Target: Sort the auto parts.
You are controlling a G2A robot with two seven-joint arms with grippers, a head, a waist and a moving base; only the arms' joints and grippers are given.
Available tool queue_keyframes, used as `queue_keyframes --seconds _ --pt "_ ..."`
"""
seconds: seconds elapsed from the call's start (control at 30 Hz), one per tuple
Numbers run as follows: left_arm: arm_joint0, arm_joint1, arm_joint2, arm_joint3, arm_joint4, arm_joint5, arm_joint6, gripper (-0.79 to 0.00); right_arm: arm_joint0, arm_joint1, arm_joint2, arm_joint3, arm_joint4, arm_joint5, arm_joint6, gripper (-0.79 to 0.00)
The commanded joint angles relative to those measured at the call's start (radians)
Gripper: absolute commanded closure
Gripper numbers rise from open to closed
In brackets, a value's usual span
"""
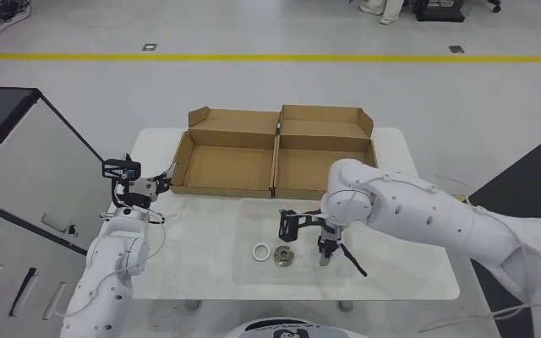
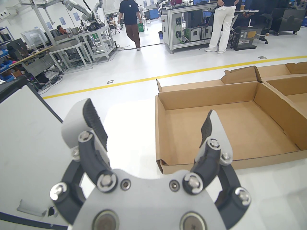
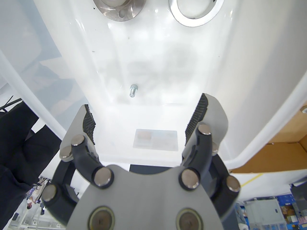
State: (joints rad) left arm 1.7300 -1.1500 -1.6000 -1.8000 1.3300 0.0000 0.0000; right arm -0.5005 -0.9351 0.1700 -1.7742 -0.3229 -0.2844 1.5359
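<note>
There are two grippers, the left gripper and the right gripper. There are two cardboard boxes side by side: the near box just ahead of the left gripper, and the far box past it. Three metal parts lie ahead of the right gripper. One small bolt is closest to its fingers, and one ring and one holed disc sit farther out, next to each other. One table carries everything.
</note>
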Motion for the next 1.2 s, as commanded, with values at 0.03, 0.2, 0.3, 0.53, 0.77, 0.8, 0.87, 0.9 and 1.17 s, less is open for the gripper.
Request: queue_keyframes --seconds 0.03,0.2,0.3,0.53,0.77,0.8,0.87,0.9,1.17 --pt "0.0 0.0 0.0 0.0 0.0 0.0 0.0 -0.785 -0.013 -0.001 0.0 -0.005 0.001 0.0 0.0 -0.631" --pt "0.0 0.0 0.0 0.0 0.0 0.0 0.0 -0.785 -0.033 0.001 0.0 -0.004 0.001 0.0 0.0 -0.594" --pt "0.0 0.0 0.0 0.0 0.0 0.0 0.0 -0.785 -0.042 0.003 0.0 -0.003 -0.002 0.0 0.0 -0.554" --pt "0.0 0.0 0.0 0.0 0.0 0.0 0.0 -0.785 -0.053 0.01 0.0 0.002 -0.008 0.003 0.0 -0.385" --pt "0.0 0.0 0.0 0.0 0.0 0.0 0.0 -0.785 -0.061 0.011 0.0 0.002 -0.016 0.018 0.0 -0.351" --pt "0.0 0.0 0.0 0.0 0.0 0.0 0.0 -0.785 -0.063 0.011 0.0 0.002 -0.017 0.02 0.0 -0.345" --pt "0.0 0.0 0.0 0.0 0.0 0.0 0.0 -0.785 -0.069 0.01 0.0 0.006 -0.021 0.024 0.0 -0.329" --pt "0.0 0.0 0.0 0.0 0.0 0.0 0.0 -0.785 -0.071 0.009 0.0 0.007 -0.022 0.025 0.0 -0.323" --pt "0.0 0.0 0.0 0.0 0.0 0.0 0.0 -0.785 -0.083 0.006 0.0 0.016 -0.024 0.029 0.0 -0.289"
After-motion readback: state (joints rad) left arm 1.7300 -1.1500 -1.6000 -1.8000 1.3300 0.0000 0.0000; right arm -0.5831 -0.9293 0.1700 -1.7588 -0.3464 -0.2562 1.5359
